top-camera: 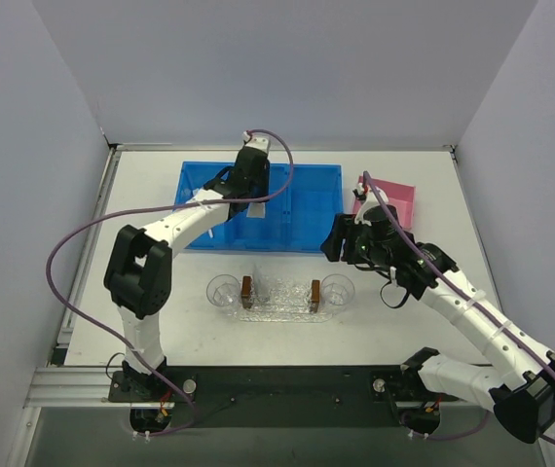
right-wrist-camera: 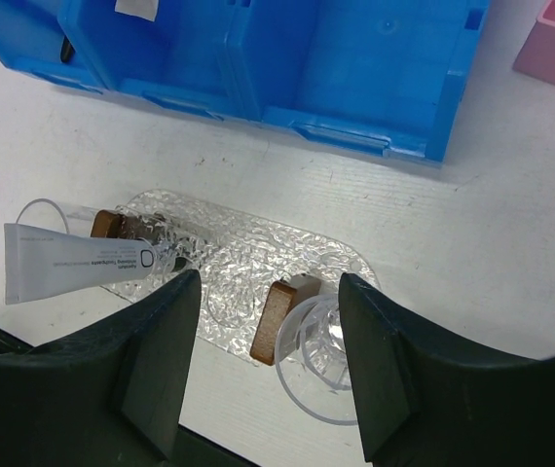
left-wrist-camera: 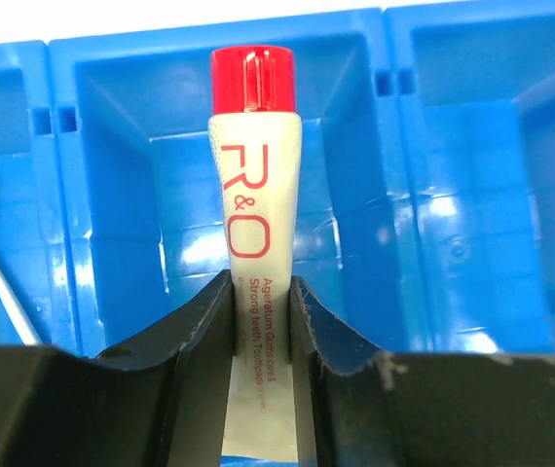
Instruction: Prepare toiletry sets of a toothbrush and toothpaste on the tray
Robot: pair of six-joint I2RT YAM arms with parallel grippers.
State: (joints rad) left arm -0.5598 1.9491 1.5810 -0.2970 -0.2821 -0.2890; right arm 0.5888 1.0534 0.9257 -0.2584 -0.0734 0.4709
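White links (top-camera: 192, 218), black joints (top-camera: 139, 270), purple cables (top-camera: 49, 263); matte black gripper fingers (left-wrist-camera: 195, 331), scuffed edges.

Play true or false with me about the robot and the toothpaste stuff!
1. The left gripper pinches a red-capped toothpaste over the blue bin. True.
2. The right gripper holds a toothbrush. False: it is open and empty, above the tray.
3. A pink box sits beside the blue bin. True.
4. The tray is solid black. False: it is clear and glittery.
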